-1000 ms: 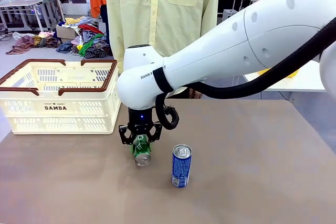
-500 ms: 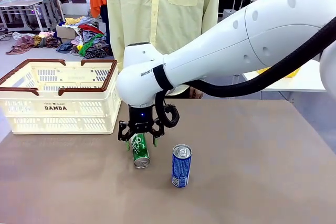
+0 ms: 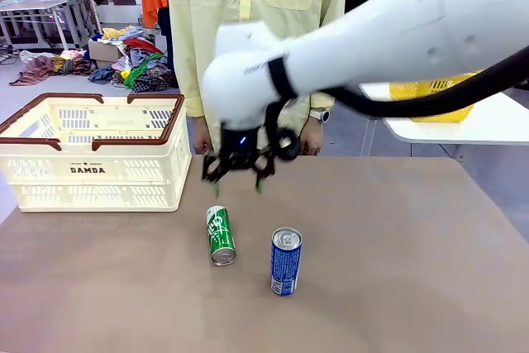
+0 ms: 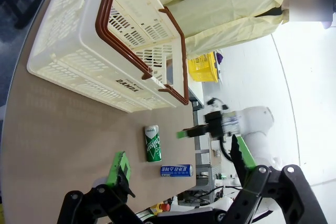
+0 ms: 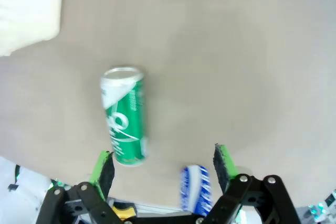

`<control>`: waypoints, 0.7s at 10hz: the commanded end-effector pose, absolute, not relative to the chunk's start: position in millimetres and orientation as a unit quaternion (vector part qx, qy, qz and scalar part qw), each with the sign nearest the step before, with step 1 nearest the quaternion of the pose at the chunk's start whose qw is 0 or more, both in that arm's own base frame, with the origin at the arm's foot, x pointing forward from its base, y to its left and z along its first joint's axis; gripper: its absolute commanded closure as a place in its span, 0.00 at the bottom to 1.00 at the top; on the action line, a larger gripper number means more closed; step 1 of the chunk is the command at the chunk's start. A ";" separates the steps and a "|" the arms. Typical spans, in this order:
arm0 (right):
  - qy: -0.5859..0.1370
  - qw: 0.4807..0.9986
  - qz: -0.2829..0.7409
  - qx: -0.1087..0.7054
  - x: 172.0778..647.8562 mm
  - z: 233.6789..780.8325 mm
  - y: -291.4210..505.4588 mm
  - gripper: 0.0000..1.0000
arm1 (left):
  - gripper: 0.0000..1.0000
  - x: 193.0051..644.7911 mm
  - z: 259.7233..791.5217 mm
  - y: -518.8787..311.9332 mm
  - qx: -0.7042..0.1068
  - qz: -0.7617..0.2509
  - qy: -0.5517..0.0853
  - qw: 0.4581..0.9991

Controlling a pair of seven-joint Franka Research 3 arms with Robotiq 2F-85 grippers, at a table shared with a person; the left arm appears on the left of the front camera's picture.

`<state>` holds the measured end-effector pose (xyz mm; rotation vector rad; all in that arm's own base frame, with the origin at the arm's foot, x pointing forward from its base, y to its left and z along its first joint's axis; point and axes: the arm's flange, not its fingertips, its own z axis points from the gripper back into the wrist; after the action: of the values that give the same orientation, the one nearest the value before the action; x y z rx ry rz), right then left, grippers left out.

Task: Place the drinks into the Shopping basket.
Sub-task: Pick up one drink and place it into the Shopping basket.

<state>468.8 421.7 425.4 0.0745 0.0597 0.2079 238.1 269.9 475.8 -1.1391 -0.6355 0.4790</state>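
A green can (image 3: 220, 236) lies on its side on the brown table, silver top toward me. Just to its right a blue can (image 3: 285, 261) stands upright. My right gripper (image 3: 238, 179) hangs open above and behind the green can, holding nothing. In the right wrist view the green can (image 5: 125, 123) and the blue can (image 5: 197, 190) lie beyond the spread gripper (image 5: 163, 164). The Shopping basket (image 3: 91, 150) stands at the table's far left. My left gripper (image 4: 178, 161) is open, well short of the green can (image 4: 153, 143) and the basket (image 4: 105, 51).
A person in a pale yellow shirt (image 3: 256, 31) stands at the far edge, hands hanging by the table. A small yellow mesh basket (image 3: 438, 109) sits on a white table at the back right. Bare tabletop (image 3: 397, 254) stretches right of the cans.
My right gripper has let go of the green can, which now lies on the table. The gripper has risen and shifted right, away from it. The blue can has not moved.
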 end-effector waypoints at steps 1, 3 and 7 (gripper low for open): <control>0.055 0.985 0.140 0.084 476.6 482.0 310.4 0.00 | 0.00 237.8 476.4 271.0 -0.530 0.212 -0.302 0.763; 0.085 0.947 0.152 0.270 482.8 523.7 165.6 0.00 | 0.00 237.8 476.4 271.0 -0.530 0.212 -0.302 0.763; 0.007 0.845 0.038 0.534 423.9 502.3 -54.5 0.00 | 0.00 237.8 476.4 271.0 -0.530 0.212 -0.302 0.763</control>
<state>432.6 -35.1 526.3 1.0128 -0.0062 0.1999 238.2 270.9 475.8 -1.1377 -0.6355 0.4799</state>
